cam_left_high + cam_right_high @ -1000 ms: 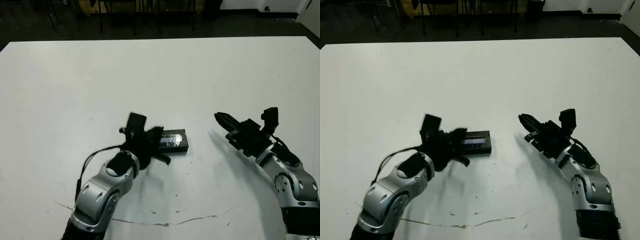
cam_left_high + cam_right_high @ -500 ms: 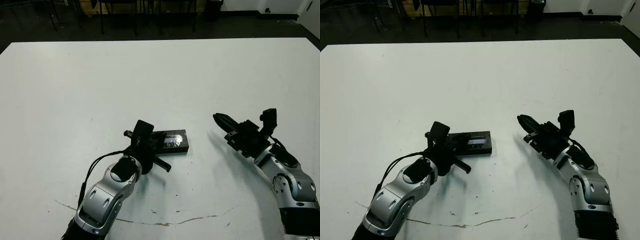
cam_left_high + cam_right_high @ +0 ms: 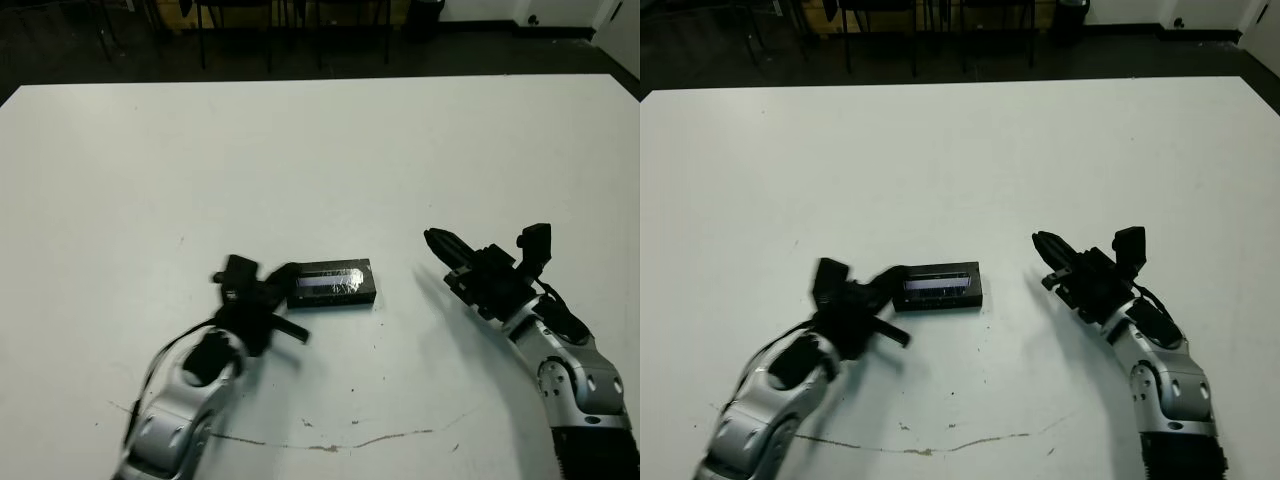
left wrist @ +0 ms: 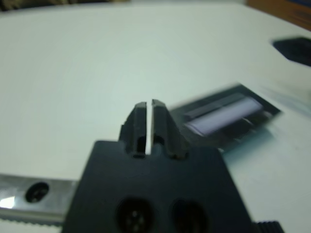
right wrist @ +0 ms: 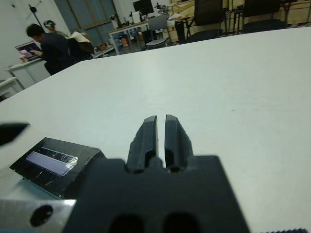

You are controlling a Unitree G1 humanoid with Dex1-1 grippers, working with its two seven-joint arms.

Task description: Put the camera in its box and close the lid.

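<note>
A flat black lid [image 3: 330,281] with a shiny silvery label strip lies in the middle of the white table; it also shows in the left wrist view [image 4: 226,116] and the right wrist view [image 5: 53,162]. It sits flush on the box, of which only a black side [image 3: 332,300] shows. The camera is hidden. My left gripper [image 3: 283,272] is shut and empty, its tips just left of the lid and apart from it. To the right of the lid my right gripper [image 3: 432,238] is shut and empty, a hand's width away.
A thin dark crack line [image 3: 330,446] runs across the table near the front edge. Chairs [image 3: 250,20] stand on the dark floor beyond the far edge. People [image 5: 46,46] are at desks far beyond the table in the right wrist view.
My left arm has drawn back to the left, off the lid, which now shows whole. The right arm has hardly moved.
</note>
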